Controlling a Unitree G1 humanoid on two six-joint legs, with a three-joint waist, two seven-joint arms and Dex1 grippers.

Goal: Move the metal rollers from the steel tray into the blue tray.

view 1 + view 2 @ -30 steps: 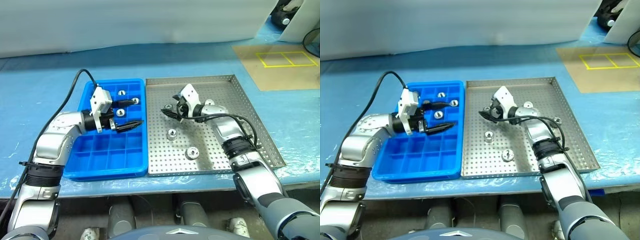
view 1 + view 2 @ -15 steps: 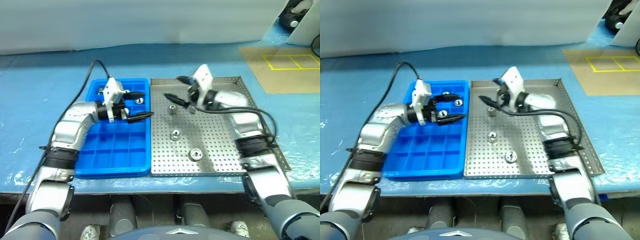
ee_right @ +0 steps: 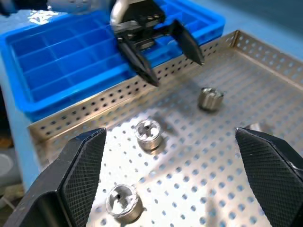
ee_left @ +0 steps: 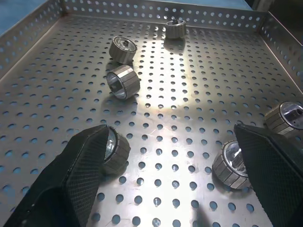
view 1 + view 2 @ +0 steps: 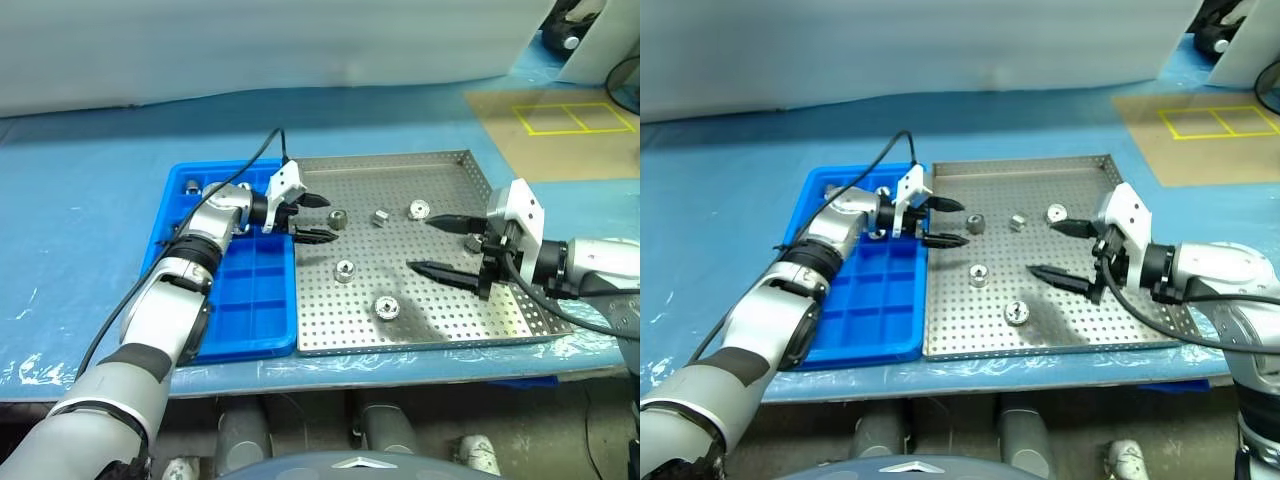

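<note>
The steel tray [image 5: 440, 180] holds several loose metal rollers, among them one [image 5: 337, 219] at the far left, one [image 5: 345, 269] in the middle and one [image 5: 386, 307] nearer the front. The blue tray [image 5: 250, 300] lies against its left side, its far compartments partly covered by my left arm. My left gripper [image 5: 318, 219] hangs open over the steel tray's left edge, pointing right at the far-left roller [image 4: 116, 149], with nothing between its fingers. My right gripper [image 5: 420, 245] stands open and empty over the tray's right half, pointing left; a roller [image 3: 148, 131] lies ahead of it.
Both trays rest on a blue-covered table [image 5: 80, 180]. A brown mat with yellow taped squares [image 5: 565, 120] lies at the far right. A black cable [image 5: 250, 165] loops above my left arm.
My left gripper has swung right, from over the blue tray to the steel tray's left edge. My right gripper has drawn back to the right side. Both stayed open.
</note>
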